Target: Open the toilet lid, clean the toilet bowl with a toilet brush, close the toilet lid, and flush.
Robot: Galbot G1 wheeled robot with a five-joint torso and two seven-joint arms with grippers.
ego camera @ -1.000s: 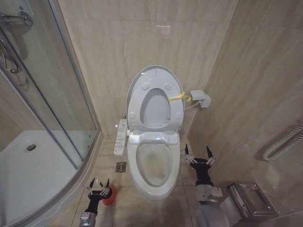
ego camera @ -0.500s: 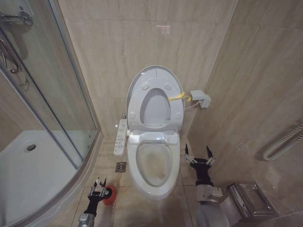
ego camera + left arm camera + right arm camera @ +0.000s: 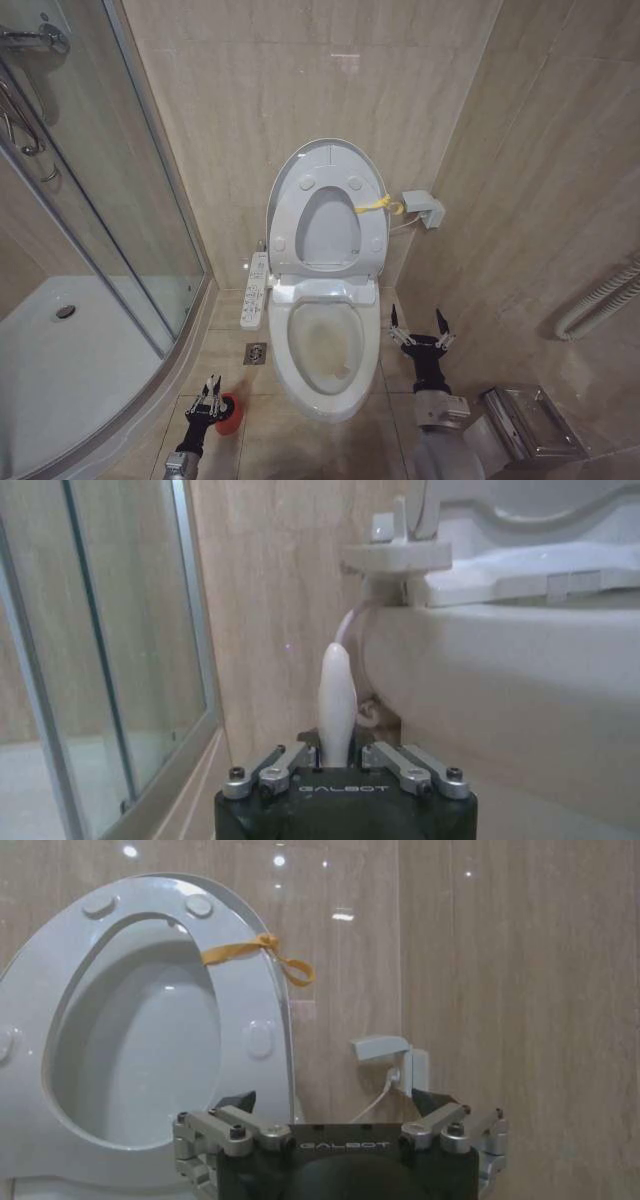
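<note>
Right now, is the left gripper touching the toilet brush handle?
Touching. In the left wrist view the left gripper has its fingers closed in against the white handle of the toilet brush, which rises straight up from between them with no gap on either side.

Beige tiled floor (image 3: 300, 445) bears the toilet bowl (image 3: 322, 390) and red cup holder (image 3: 231, 415).

- "GALBOT" is showing in pale letters on the black body of the left end effector (image 3: 340, 761).
- "GALBOT" is showing likewise on the right end effector (image 3: 335, 1114).
</note>
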